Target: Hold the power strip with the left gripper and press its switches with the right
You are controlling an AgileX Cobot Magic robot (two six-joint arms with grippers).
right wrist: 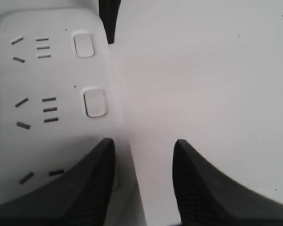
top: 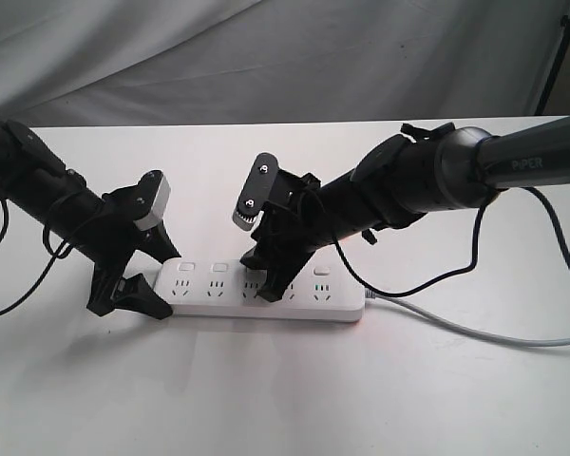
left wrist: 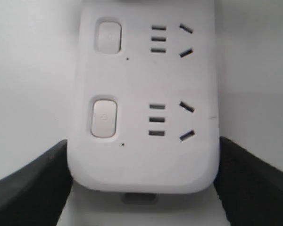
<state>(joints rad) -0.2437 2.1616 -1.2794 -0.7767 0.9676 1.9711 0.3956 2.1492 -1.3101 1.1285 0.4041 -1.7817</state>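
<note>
left gripper grips strip, right gripper parted

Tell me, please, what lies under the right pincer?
One finger of the right pincer is over the power strip, next to two uncovered switches. The other is over bare table. Whether a third switch lies beneath the first finger is hidden.
</note>
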